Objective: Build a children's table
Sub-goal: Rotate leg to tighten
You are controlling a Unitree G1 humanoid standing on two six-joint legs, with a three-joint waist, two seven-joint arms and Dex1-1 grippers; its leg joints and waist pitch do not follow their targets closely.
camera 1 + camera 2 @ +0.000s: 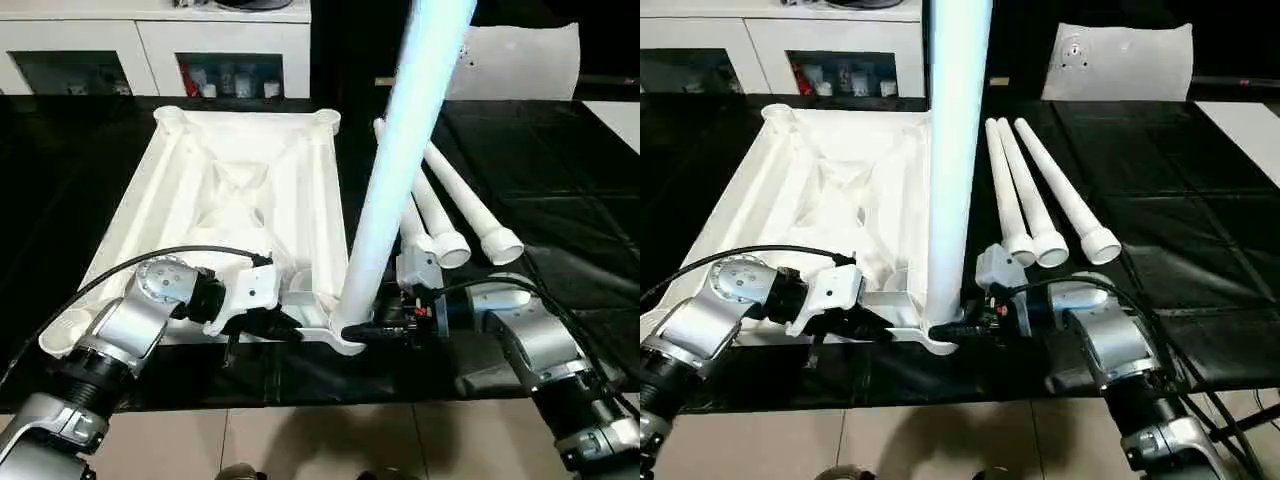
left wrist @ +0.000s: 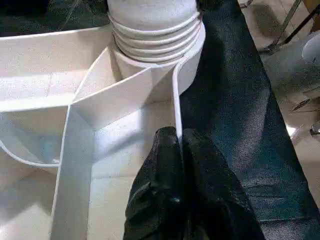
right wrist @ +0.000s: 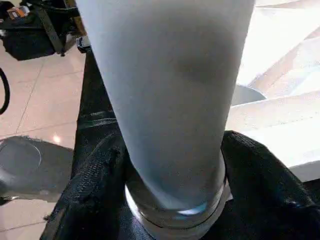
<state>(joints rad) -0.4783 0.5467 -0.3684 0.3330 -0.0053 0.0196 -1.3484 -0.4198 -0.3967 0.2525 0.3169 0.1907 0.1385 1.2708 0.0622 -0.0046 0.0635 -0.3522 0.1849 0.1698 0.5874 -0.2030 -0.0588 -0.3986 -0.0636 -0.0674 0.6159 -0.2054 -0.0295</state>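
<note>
The children's table top [image 1: 250, 190] is laid upside down on the black-covered tabletop [image 1: 560, 170], its X-ribbed underside facing up and round sockets seen at its corners; one tapered white leg [image 1: 400, 160] is stood upright in the near corner socket [image 1: 345, 335], its threaded end seated there in the left wrist view; the base of this leg is gripped by the right gripper [image 3: 172, 200], whose black fingers [image 3: 260, 180] are closed against its two sides; the near rim wall of the top, just beside that socket, is pinched by the left gripper [image 2: 180, 137], its fingers [image 2: 160, 165] pressed together on the thin wall; three more legs [image 1: 1040, 200] are laid side by side on the tabletop, to the right of the top; a white cabinet [image 1: 150, 50] with glass doors is seen behind.
</note>
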